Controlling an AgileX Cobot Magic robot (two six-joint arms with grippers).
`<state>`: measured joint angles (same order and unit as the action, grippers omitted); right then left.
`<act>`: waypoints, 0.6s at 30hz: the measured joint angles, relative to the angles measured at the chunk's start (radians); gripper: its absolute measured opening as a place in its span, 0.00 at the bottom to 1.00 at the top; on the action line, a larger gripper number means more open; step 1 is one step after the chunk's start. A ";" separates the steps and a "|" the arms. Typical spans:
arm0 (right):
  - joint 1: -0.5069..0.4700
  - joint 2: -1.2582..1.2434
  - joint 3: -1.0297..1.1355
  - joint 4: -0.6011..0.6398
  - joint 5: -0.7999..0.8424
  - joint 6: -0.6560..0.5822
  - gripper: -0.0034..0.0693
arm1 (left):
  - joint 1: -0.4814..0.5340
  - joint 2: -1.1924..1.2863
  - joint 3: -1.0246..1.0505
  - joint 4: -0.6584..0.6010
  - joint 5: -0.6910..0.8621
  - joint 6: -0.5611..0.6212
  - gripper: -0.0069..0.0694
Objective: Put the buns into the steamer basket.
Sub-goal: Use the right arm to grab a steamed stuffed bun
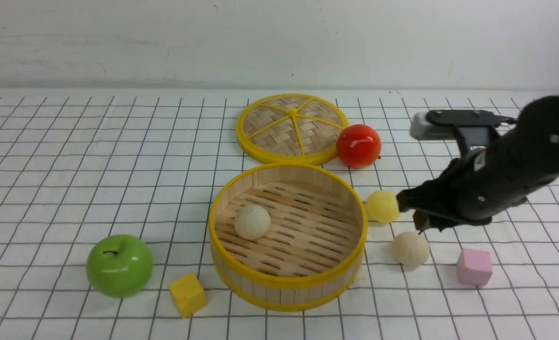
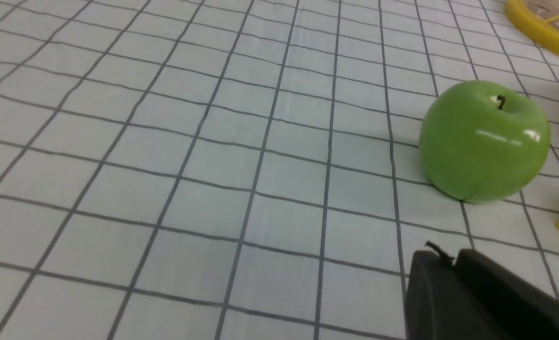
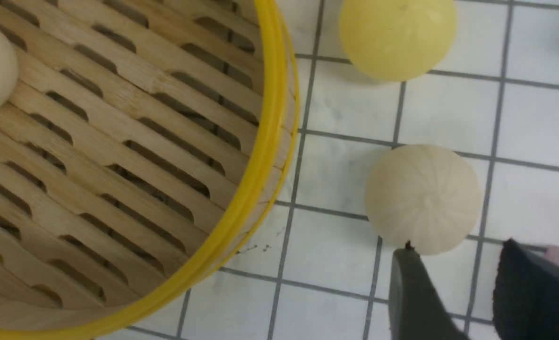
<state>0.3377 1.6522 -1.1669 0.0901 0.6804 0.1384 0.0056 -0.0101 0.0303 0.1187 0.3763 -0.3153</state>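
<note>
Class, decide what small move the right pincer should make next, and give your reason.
Probably lower the right pincer around the beige bun: its fingers stand apart and empty close to that bun, which lies on the cloth outside the steamer basket.

Tabletop robot test area, black-gridded white surface (image 1: 166, 189), plain pale wall (image 1: 279, 45), robot arm (image 1: 548, 141) overhead

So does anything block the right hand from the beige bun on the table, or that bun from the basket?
Nothing visible between the right hand and the beige bun; toward the steamer basket, only its raised wall.
</note>
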 joint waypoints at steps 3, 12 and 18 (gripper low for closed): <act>0.009 0.066 -0.062 -0.040 0.052 0.035 0.45 | 0.000 0.000 0.000 0.000 0.000 0.000 0.16; 0.010 0.173 -0.091 -0.090 0.036 0.082 0.46 | 0.000 0.000 0.000 0.000 0.000 0.000 0.17; 0.010 0.200 -0.091 -0.111 0.004 0.086 0.43 | 0.000 0.000 0.000 0.000 0.000 0.000 0.18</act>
<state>0.3479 1.8524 -1.2581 -0.0206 0.6846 0.2244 0.0056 -0.0101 0.0303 0.1187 0.3763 -0.3153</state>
